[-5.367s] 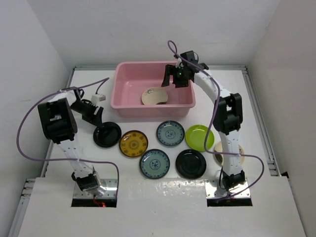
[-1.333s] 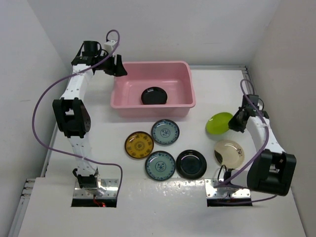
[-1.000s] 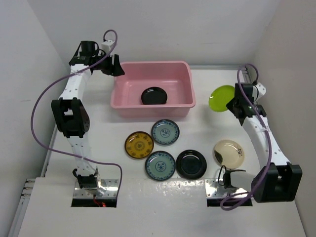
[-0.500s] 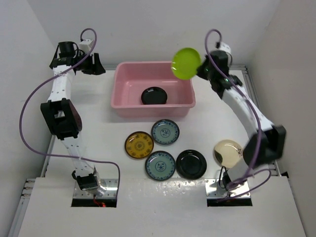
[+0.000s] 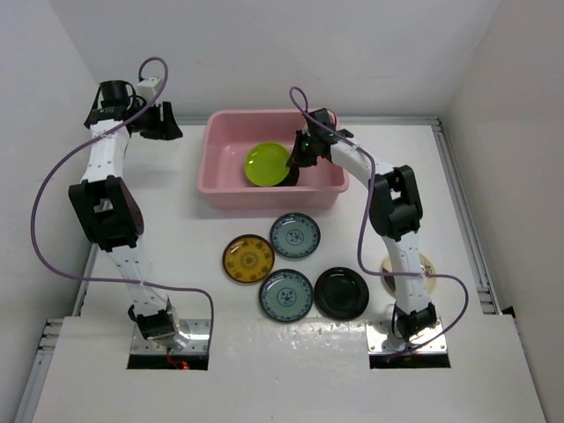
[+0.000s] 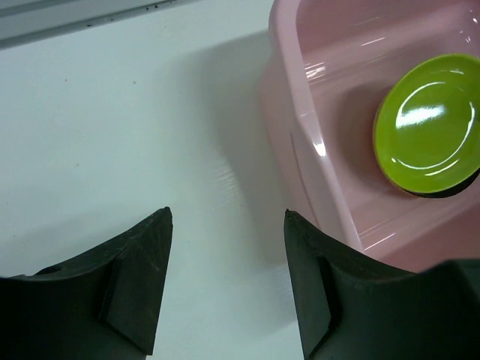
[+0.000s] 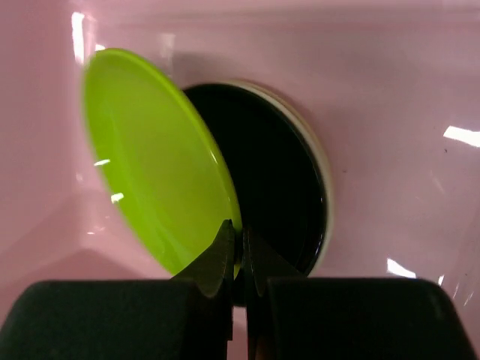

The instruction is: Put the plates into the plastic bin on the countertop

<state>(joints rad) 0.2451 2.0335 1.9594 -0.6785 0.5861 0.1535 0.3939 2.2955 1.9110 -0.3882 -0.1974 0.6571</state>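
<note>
My right gripper (image 5: 300,157) (image 7: 239,234) is shut on the rim of the lime green plate (image 5: 266,164) (image 7: 154,161) (image 6: 427,124), holding it tilted inside the pink plastic bin (image 5: 227,190) (image 6: 315,161) (image 7: 390,90). Under it lies a glossy black plate (image 7: 289,187) on a cream one. My left gripper (image 5: 161,123) (image 6: 227,217) hovers open and empty over the white countertop (image 6: 112,135), left of the bin's far left corner. On the countertop in front of the bin lie a yellow-brown plate (image 5: 244,258), two blue-grey plates (image 5: 299,235) (image 5: 286,295) and a black plate (image 5: 341,293).
A cream plate (image 5: 425,267) lies at the right, mostly hidden behind the right arm. Metal edging (image 5: 461,203) runs along the countertop's right side. White walls enclose the back and both sides.
My right arm has carried the lime green plate from the right of the countertop, up over the bin's far right corner and down into the bin. My left arm drew back left, away from the bin.
</note>
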